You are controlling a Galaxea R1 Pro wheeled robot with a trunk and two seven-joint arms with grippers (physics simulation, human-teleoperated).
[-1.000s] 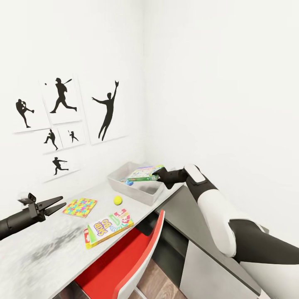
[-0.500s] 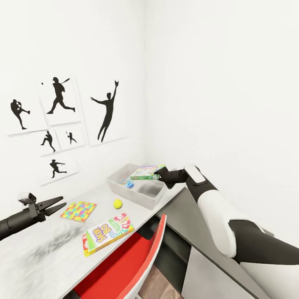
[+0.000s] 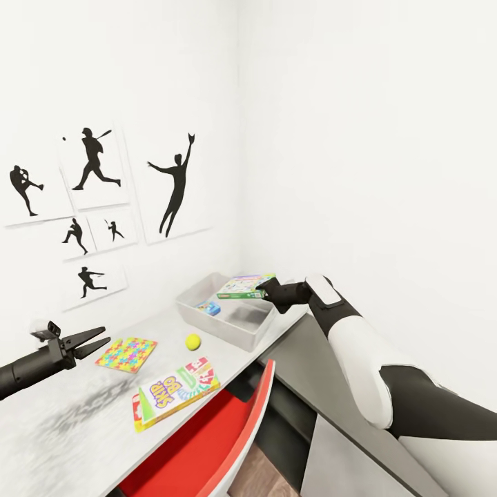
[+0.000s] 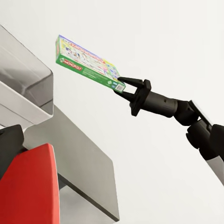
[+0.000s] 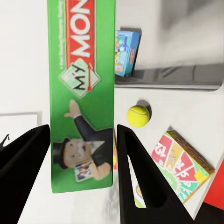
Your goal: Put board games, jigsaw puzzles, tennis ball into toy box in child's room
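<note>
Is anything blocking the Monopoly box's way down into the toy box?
Nothing visible does. The right gripper holds the Monopoly box above the toy box; inside, a small blue game lies toward one end, leaving open floor.

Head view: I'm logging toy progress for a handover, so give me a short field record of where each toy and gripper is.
Monopoly box: held by right gripper above the toy box
Blue game: inside toy box
Ball: on table
Skip-Bo: on table
Puzzles: on table, stacked
Left gripper: jaws open, empty
</note>
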